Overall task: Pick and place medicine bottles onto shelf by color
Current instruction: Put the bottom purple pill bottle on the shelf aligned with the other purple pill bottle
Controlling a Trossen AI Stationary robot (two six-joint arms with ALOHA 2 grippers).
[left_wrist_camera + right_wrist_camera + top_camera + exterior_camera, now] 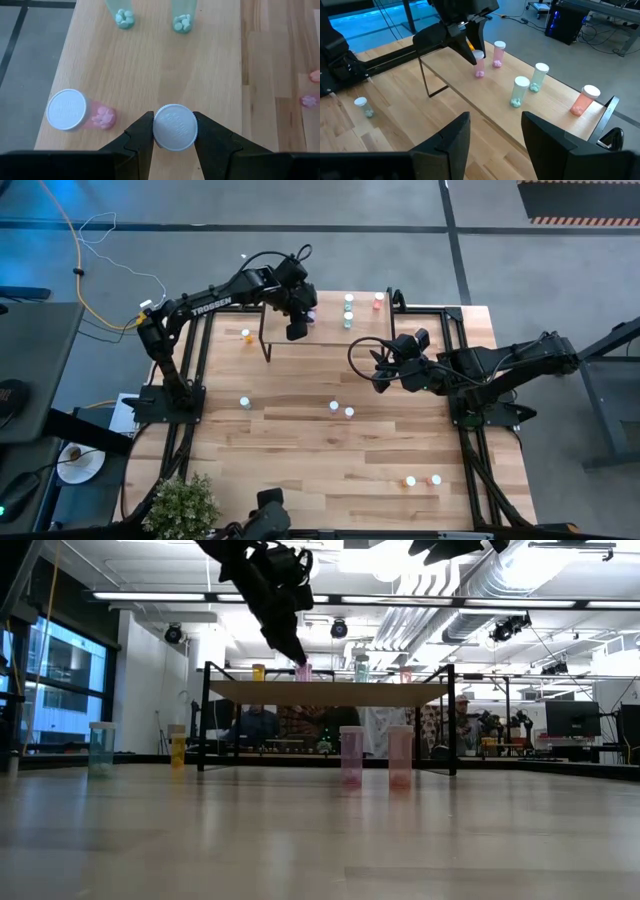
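As the left claw [173,131] sits over the shelf [330,330], w/ its two fingers closed on the white cap of a pink bottle [174,127], the relation that counts is straight up-and-down: the bottle's long axis runs vertical, cap up, directly under the claw, so any release or lift goes along that axis. In the low view the bottle's base looks to be at the shelf top, though contact can't be confirmed from there. It stands upright, not tilted.

Just beside it, apart and not touching, is a second pink bottle [66,110], also on the shelf, at the same end. Two teal bottles [521,91] stand further along the shelf, well apart from the pink pair, and an orange-red bottle [584,100] is near the far end by the right arm. So the pink one in hand sits w/ its colour mate, which fits the sort by colour; my read is the placing step is near done and the next thing is to let go w/o tipping it into its neighbour.

The right claw [492,132] hangs above the bench [300,460] beside the shelf, fingers partly open, holding nothing. It's the nearer arm for the loose bottles [341,409] mid-bench and the pair [422,480] at the front right; the left arm is nearer the ones on its own side.
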